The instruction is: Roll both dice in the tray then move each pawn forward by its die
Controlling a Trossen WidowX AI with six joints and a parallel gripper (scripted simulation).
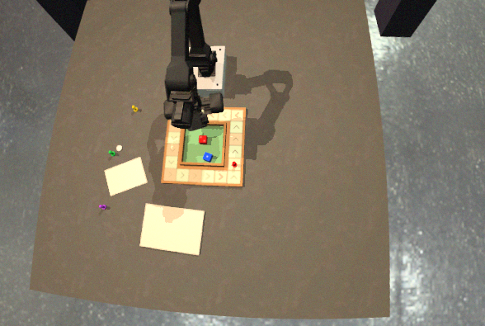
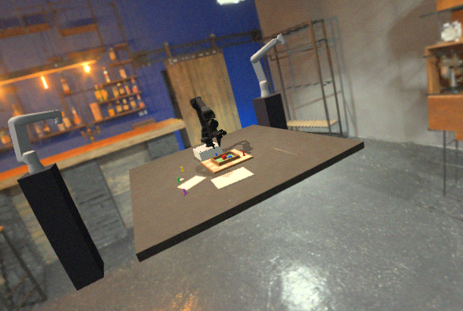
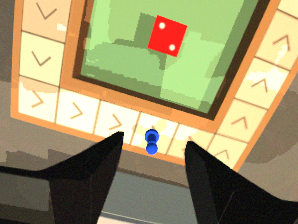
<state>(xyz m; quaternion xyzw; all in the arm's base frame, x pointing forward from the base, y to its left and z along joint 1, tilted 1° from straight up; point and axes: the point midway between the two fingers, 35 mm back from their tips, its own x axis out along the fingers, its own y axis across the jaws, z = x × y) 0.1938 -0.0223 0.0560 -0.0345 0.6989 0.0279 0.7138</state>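
Gripping the blue pawn [image 2: 216,154] [image 3: 151,142] appears to be the step in hand, and it is best done with the gripper [image 1: 202,117] [image 2: 216,146] [image 3: 154,142] lowered straight over it, centred before the fingers are closed. The gripper is partly open, with nothing held. Care is called for so that the pawn is not tipped and the rim of the tray [image 1: 180,155] [image 2: 227,162] [image 3: 145,106] is not brushed.

In the wrist view, the pawn is seen at the lower middle of the frame, in the gap between the fingertips, slightly nearer the left one; it is hidden beneath the gripper in the top view. One pip seems to be shown by the blue die [image 1: 207,157] [image 2: 231,157], so a single square forward is judged right, towards the right of the wrist view. The red pawn [image 1: 234,164] [image 2: 243,153] is seen on the board's lower right in the top view.
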